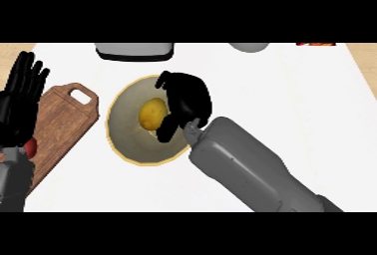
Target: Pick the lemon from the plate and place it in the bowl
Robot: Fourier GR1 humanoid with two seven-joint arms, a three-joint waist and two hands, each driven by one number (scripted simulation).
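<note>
Nearby we see cutting board (63, 122) left of plate (125, 144), grey container (134, 50) behind. Right hand (188, 97) curls beside lemon (152, 113) on plate, partly closed; whether it grips the lemon can't be told. Left hand (21, 97) rests open.

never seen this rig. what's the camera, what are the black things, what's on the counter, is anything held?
One picture, taken from the robot's head, looking steeply down at a white counter. The grey tubes are its forearms; the black parts are its hands.

The right robot hand is over a plate, its fingers and thumb curling beside a lemon that lies on the plate. Whether the lemon is gripped cannot be told.

The left robot hand rests open at the left edge, fingers up, holding nothing.

Also there: a wooden cutting board left of the plate, a grey-and-black item at the far edge and a grey rounded thing beside it, cut off by the frame.
</note>
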